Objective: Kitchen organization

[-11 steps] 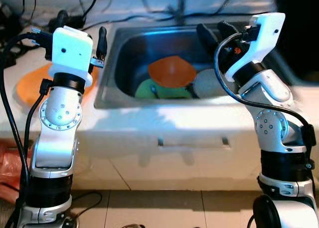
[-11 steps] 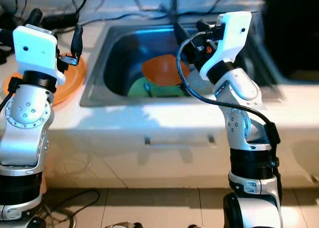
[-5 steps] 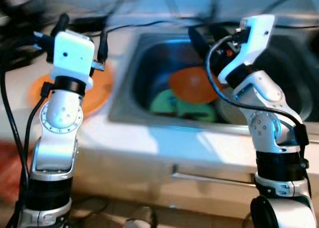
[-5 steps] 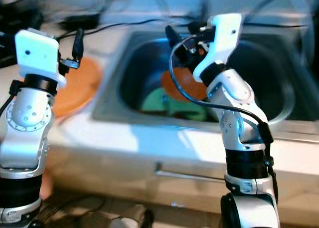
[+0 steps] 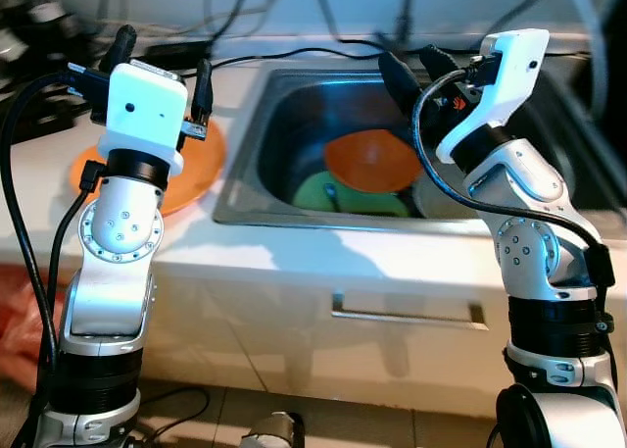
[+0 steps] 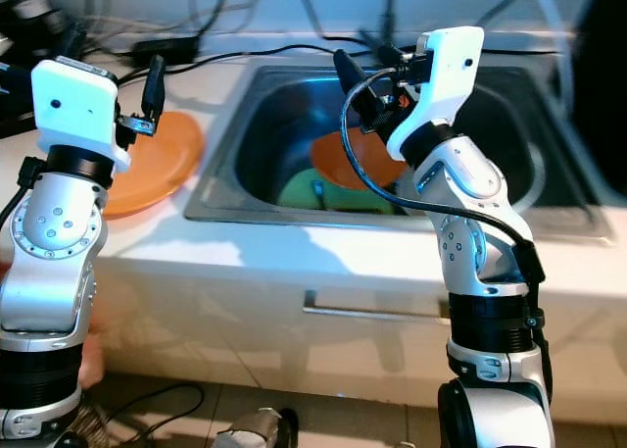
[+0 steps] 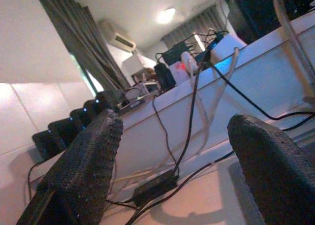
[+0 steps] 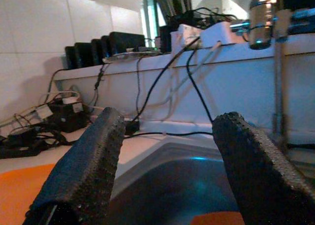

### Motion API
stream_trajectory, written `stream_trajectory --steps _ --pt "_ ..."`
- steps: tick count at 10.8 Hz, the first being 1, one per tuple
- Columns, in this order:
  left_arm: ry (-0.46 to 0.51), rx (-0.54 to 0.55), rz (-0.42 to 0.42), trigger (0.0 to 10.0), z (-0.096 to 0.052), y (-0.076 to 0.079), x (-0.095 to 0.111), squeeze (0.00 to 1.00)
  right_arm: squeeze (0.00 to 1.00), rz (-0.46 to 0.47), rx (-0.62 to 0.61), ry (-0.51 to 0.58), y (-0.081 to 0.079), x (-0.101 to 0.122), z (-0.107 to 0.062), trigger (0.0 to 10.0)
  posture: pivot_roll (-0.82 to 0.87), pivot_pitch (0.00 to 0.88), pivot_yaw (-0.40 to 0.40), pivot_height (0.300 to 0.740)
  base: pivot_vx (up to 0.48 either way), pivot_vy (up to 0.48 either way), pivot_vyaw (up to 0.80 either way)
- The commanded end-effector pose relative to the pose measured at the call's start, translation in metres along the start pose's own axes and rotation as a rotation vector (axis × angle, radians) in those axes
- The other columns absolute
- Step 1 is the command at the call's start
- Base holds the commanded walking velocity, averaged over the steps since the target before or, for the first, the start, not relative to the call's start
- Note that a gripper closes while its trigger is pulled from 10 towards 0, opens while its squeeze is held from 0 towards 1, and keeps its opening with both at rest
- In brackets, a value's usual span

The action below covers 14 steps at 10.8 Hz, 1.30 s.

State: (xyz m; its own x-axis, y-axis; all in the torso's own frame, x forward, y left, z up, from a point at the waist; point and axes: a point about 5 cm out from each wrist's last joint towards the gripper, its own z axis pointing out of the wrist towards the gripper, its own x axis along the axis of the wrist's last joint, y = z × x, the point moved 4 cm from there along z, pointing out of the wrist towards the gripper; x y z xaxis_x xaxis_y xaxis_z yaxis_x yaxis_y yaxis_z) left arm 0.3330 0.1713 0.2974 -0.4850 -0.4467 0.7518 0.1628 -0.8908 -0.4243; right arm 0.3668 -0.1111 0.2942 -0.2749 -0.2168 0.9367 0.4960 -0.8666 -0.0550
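Note:
A steel sink (image 5: 257, 139) is set into the white counter. Inside it lie an orange bowl (image 5: 372, 160), a green dish (image 5: 323, 189) with a utensil on it, and a grey dish (image 5: 431, 195) partly hidden behind my right arm. An orange plate (image 5: 191, 169) rests on the counter left of the sink. My left gripper (image 5: 162, 61) is raised above that plate, open and empty. My right gripper (image 5: 416, 68) hovers over the sink's far side above the orange bowl, open and empty.
Black cables and a power adapter (image 5: 176, 48) run along the back of the counter. A faucet (image 8: 263, 18) stands behind the sink. A drawer handle (image 5: 407, 316) sits on the cabinet front below. Something orange-red (image 5: 20, 316) lies low at the far left.
The camera has swung and steadied, shifting the whole scene. Both arms hold about the same raised pose, and the dishes in the sink lie as before.

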Motion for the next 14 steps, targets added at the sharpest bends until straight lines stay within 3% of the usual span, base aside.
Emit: stream_trajectory --steps 1,4,6,10,13,14 --pt "0.001 0.022 0.032 10.0 0.002 -0.006 0.000 0.00 0.00 -0.004 0.004 0.002 -0.002 0.000 0.000 10.0 0.13 0.125 0.092 0.740 0.000 0.000 0.00" --pt "-0.018 0.038 0.076 10.0 0.000 -0.008 -0.003 0.00 0.00 -0.002 0.008 -0.005 -0.002 -0.001 0.000 10.0 0.14 0.126 0.092 0.740 0.000 0.000 0.00" --pt "-0.125 -0.027 0.158 10.0 -0.012 -0.004 -0.027 0.00 0.00 0.053 0.095 -0.107 -0.011 -0.012 -0.002 10.0 0.14 0.136 0.097 0.740 0.000 0.000 0.00" --pt "-0.242 -0.243 0.359 10.0 -0.063 -0.010 -0.061 0.00 0.00 0.045 0.229 -0.266 -0.018 -0.028 -0.019 10.0 0.16 0.173 0.104 0.740 0.000 0.000 0.00" --pt "-0.250 -0.298 0.412 10.0 -0.083 -0.018 -0.057 0.00 0.00 0.048 0.271 -0.289 -0.022 -0.028 -0.023 10.0 0.18 0.185 0.109 0.740 0.000 0.000 0.00" --pt "-0.282 -0.330 0.438 10.0 -0.099 -0.020 -0.059 0.00 0.00 0.079 0.341 -0.297 -0.033 -0.027 -0.026 10.0 0.19 0.187 0.111 0.740 0.000 0.000 0.00"
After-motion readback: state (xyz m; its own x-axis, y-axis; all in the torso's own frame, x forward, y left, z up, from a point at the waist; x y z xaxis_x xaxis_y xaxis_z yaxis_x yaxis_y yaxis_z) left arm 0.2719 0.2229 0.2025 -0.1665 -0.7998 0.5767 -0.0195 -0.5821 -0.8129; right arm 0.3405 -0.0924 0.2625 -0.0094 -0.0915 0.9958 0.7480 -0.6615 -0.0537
